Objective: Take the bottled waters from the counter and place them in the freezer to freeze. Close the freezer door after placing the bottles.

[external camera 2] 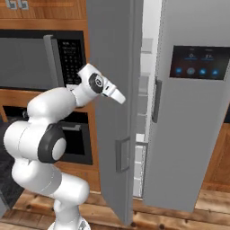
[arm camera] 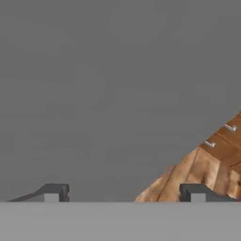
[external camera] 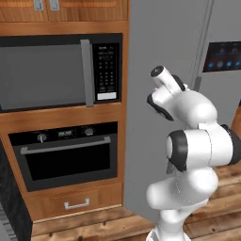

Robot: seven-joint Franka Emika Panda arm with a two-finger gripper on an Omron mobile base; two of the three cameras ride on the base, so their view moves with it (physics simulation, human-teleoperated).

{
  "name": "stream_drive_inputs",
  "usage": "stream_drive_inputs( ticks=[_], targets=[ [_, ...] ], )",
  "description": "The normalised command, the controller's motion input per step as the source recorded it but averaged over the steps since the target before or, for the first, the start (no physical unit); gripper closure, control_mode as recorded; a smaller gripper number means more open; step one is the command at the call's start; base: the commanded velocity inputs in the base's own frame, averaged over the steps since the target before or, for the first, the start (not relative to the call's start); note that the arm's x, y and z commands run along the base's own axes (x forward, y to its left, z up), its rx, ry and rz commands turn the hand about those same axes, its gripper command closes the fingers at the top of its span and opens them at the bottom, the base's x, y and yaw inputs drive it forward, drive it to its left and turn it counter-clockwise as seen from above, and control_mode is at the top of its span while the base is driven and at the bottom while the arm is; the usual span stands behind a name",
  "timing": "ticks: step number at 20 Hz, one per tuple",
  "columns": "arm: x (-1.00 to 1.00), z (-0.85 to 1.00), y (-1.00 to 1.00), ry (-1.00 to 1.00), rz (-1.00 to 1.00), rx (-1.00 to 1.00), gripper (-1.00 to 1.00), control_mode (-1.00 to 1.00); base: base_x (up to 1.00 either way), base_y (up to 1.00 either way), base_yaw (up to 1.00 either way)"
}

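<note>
My jaws stand wide apart with nothing between them, facing the plain grey freezer door [arm camera: 103, 84] at close range. That door [external camera 2: 112, 103] hangs ajar, and through the gap the freezer [external camera 2: 144, 103] shows its white inside with grey shelves.

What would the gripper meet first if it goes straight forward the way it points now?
Most likely the freezer door: its plain grey panel lies straight ahead of the open gripper in the hand view. How near it is, I cannot judge.
</note>
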Motion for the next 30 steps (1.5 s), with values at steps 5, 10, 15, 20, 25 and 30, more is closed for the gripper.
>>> stream_drive_inputs(
  ticks=[5, 10, 15, 20, 25, 30],
  targets=[
    [0.49, -0.06, -0.73, -0.06, 0.14, 0.02, -1.0, -1.0, 0.0, 0.0, 0.0],
    [0.57, -0.01, -0.54, -0.02, 0.15, 0.08, -1.0, -1.0, 0.0, 0.0, 0.0],
    [0.13, 0.01, -0.03, -0.05, 0.2, 0.11, -1.0, -1.0, 0.0, 0.0, 0.0],
    [0.01, 0.14, 0.11, -0.13, 0.35, 0.19, -1.0, -1.0, 0.0, 0.0, 0.0],
    [0.04, 0.06, 0.0, -0.11, 0.33, 0.07, -1.0, -1.0, 0.0, 0.0, 0.0],
    [0.29, 0.08, 0.01, -0.04, 0.16, -0.04, -1.0, -1.0, 0.0, 0.0, 0.0]
  ],
)
